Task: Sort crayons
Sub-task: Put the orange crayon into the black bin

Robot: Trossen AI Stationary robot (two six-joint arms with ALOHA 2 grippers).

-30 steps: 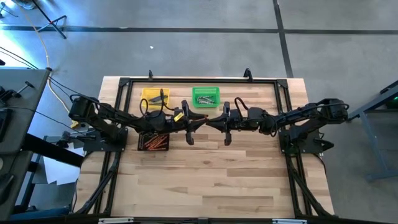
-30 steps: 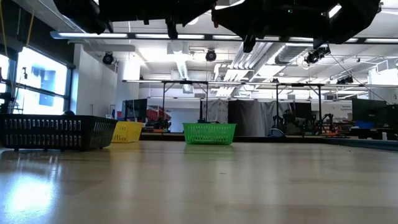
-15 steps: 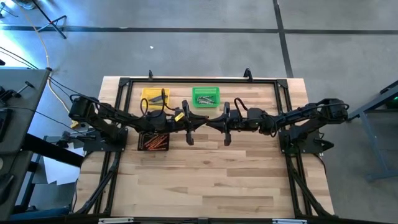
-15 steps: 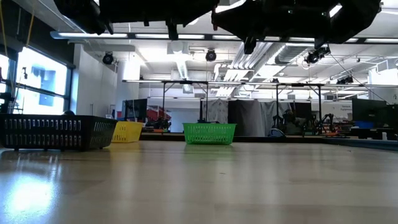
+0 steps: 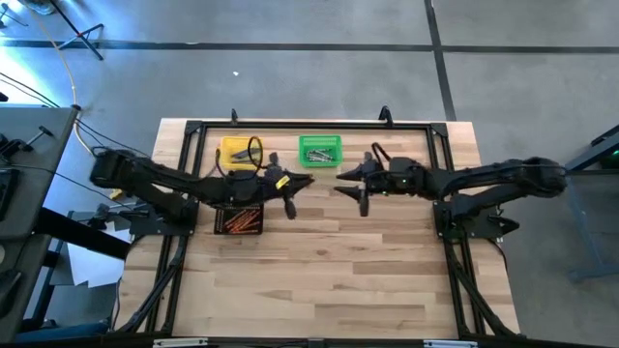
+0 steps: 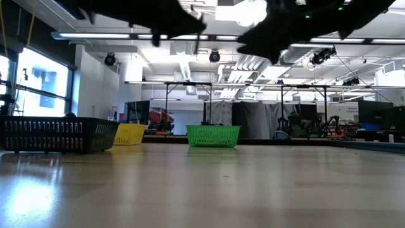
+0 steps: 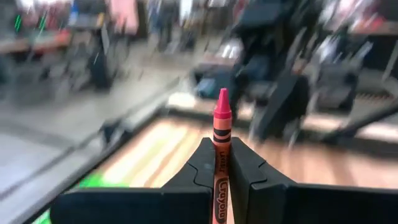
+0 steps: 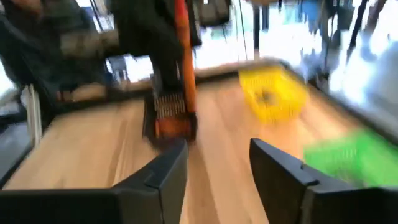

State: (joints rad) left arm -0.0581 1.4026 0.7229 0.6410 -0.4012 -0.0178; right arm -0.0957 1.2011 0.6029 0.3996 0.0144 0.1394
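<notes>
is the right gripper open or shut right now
Open. In the right wrist view the right gripper shows its two dark fingers standing well apart, with bare table between them and nothing held.

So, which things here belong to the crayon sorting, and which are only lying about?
Belong to the job:
- red crayon held in the left end effector
- crayons in the black bin
- right end effector, open and empty

Just there:
- black frame around the table
- green bin
- yellow bin
</notes>
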